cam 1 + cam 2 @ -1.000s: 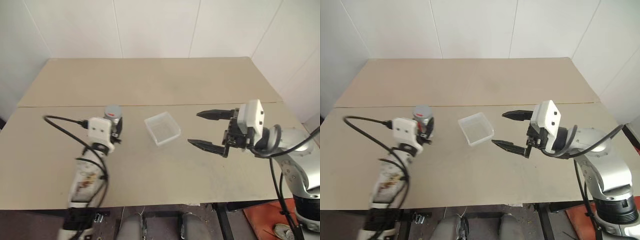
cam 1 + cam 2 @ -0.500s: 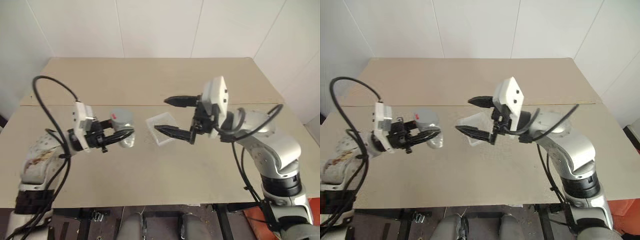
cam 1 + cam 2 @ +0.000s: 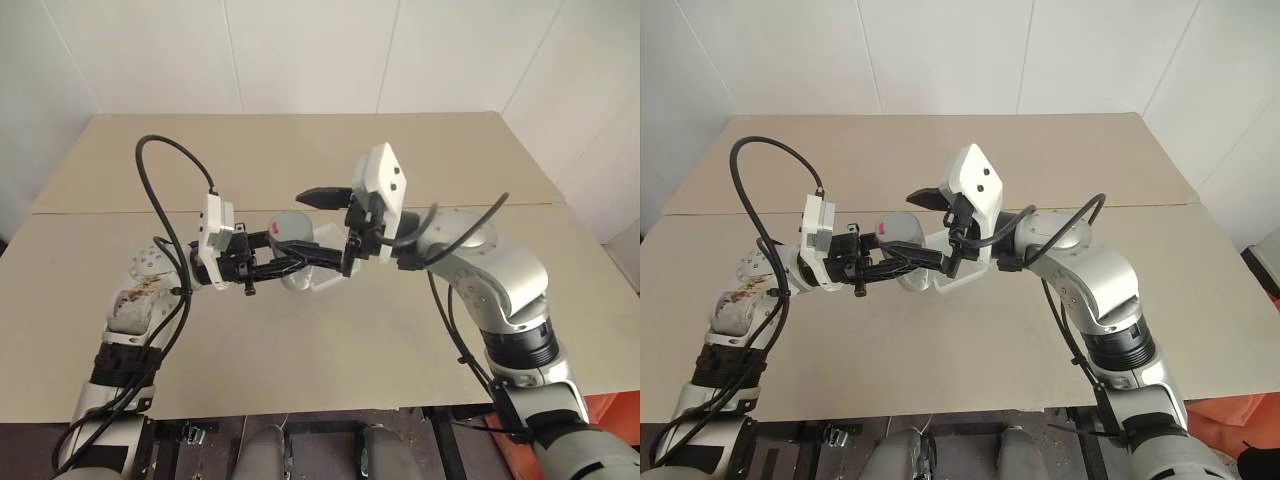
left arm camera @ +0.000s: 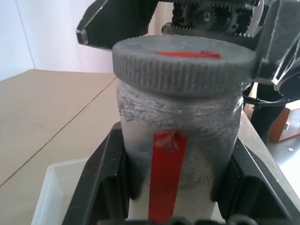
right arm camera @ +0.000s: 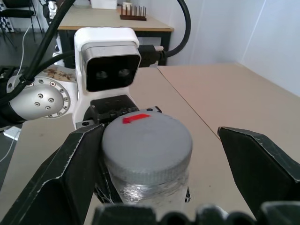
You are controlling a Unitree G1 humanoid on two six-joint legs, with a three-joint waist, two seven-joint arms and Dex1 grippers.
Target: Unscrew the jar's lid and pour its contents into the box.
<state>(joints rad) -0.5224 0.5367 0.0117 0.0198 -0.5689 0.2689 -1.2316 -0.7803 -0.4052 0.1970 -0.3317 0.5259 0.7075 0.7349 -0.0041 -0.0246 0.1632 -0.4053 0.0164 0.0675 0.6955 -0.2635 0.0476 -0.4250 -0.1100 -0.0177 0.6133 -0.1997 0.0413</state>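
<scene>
Jar [image 4: 176,136], silvery-grey with a red stripe, sits clamped in my left gripper [image 3: 285,262] above the bench's middle; my right gripper [image 5: 164,154], spread wide around the grey ribbed lid [image 5: 146,139], may close off-centre and twist it loose.

Both arms have silver-grey rounded metal housings with black joint rings. Each wrist carries a white rectangular camera module behind its claw, the left claw [image 3: 290,262] and the right claw [image 3: 322,226], both with black fingers. Black cables loop behind each claw.
</scene>
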